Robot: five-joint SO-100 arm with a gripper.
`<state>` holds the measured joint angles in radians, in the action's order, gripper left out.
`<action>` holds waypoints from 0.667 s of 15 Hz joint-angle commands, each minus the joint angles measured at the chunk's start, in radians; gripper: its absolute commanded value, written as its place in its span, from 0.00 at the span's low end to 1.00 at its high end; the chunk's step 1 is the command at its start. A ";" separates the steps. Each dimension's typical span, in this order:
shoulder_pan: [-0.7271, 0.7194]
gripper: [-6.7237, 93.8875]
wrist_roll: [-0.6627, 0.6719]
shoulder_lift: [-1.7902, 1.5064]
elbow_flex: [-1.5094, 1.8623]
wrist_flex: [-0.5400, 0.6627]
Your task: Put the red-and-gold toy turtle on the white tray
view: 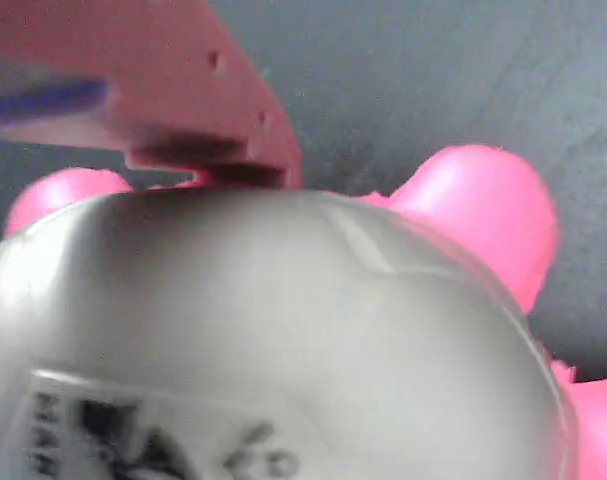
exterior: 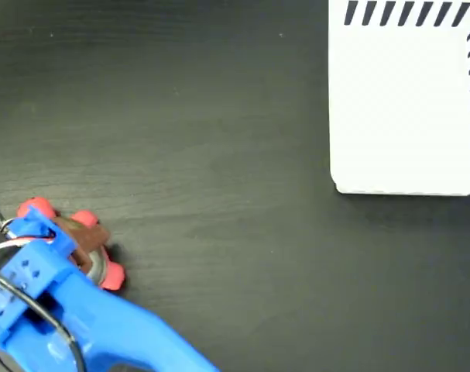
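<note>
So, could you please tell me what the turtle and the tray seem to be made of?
The turtle: feet look like soft moulded rubber or plastic, smooth and matte; the shell looks glossy, metallic-coated, given its sheen and highlights. The tray: white, matte with open slots in its raised sides, possibly plastic or card; I cannot tell which.

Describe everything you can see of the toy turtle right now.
The toy turtle sits on the dark table at lower left of the fixed view, far from the white tray. Coral-red limbs poke out around a shiny domed shell, which carries a black printed label in the wrist view. The blue gripper covers most of it, one finger against the shell's far edge.
</note>
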<state>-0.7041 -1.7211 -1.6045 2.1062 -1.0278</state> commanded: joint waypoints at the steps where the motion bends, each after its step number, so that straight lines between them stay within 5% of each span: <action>1: -0.005 0.62 -0.018 -0.083 -0.021 -0.012; 10: 0.000 0.62 -0.041 -0.026 -0.023 0.006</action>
<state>-0.7041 -1.7395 -1.6061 2.1108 -1.0216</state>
